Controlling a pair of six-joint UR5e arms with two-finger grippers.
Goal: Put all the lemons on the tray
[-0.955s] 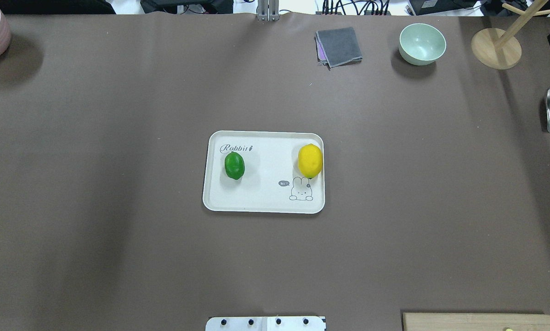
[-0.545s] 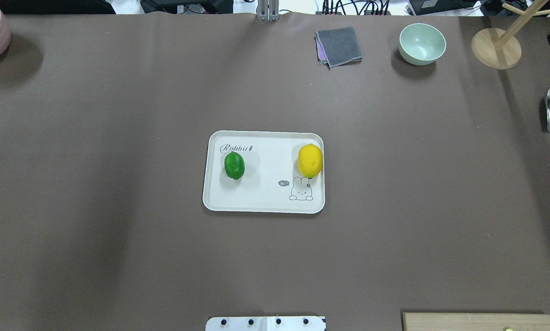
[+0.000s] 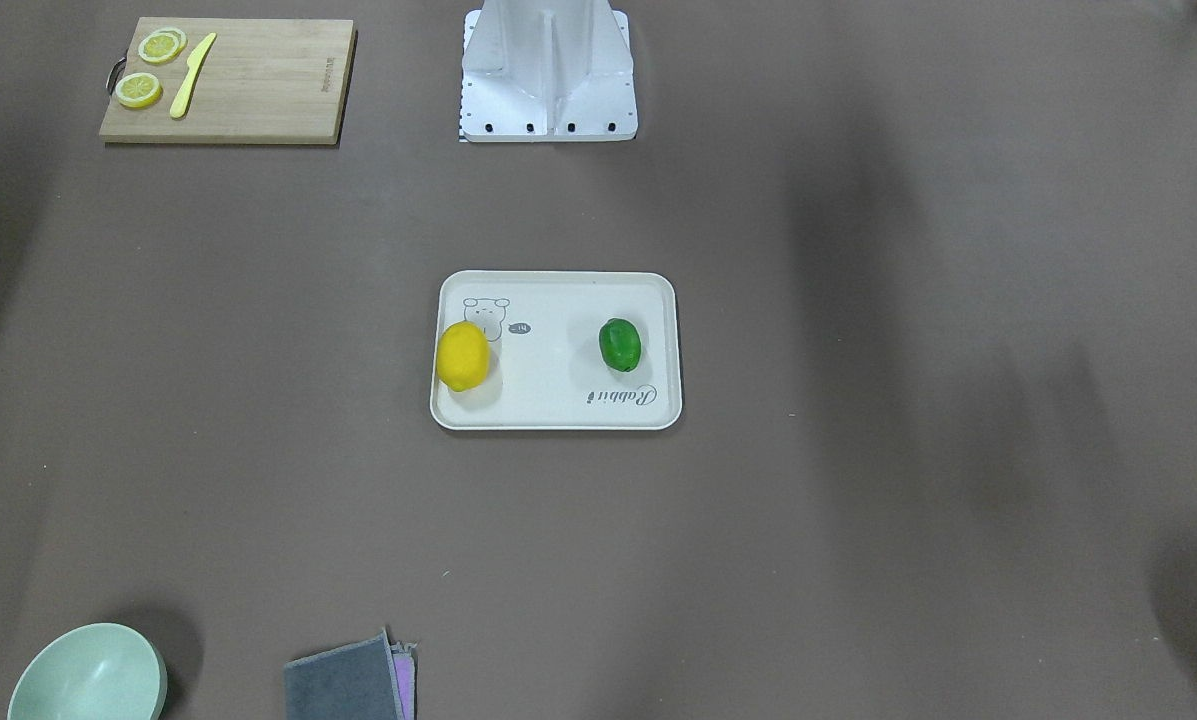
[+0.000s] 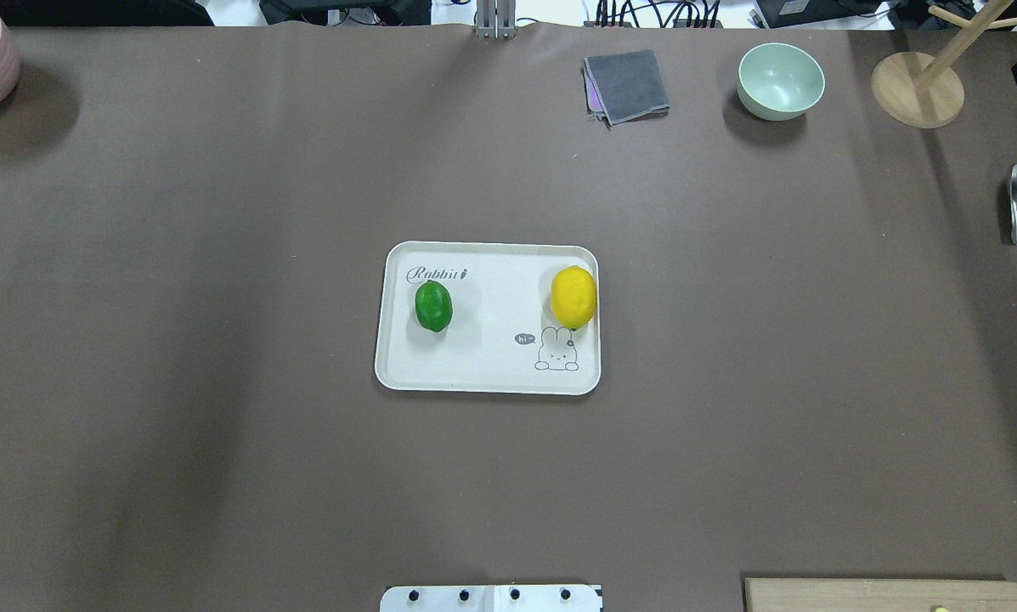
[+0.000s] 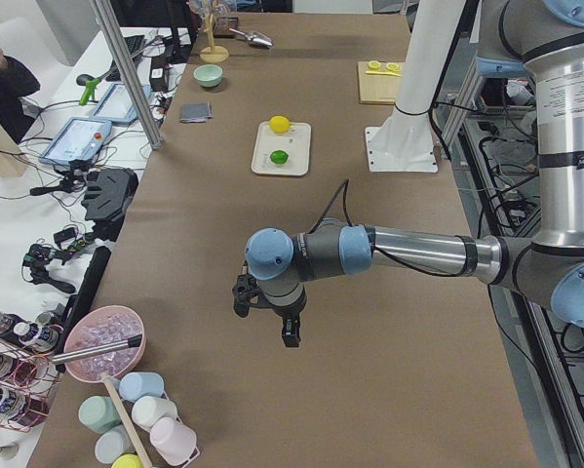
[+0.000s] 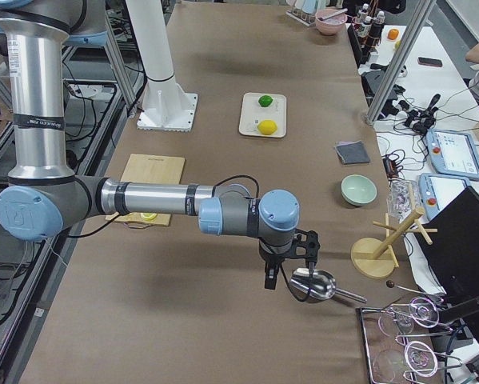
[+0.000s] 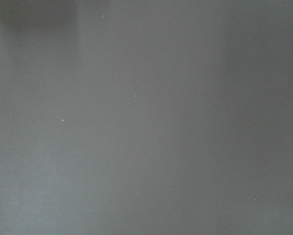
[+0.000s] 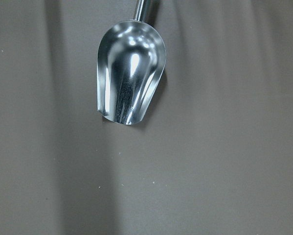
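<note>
On the tray [image 4: 483, 374]: yellow lemon [image 4: 573, 297] and green lemon [image 4: 433, 306], well apart from my left tool [image 5: 264, 314] and right tool [image 6: 289, 260]; both tools are wide open and hold nothing; metal scoop [image 8: 129, 78] lies beneath right tool

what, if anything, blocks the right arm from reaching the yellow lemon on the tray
Probably nothing, so yes. The yellow lemon lies uncovered at the right end of the tray, with only bare table between it and the right gripper, which hangs over the metal scoop.

Left arm [image 5: 418, 252], right arm [image 6: 151, 198]: silver tubes, blue caps, black cables; fingers [image 5: 290, 333] apparently black.
</note>
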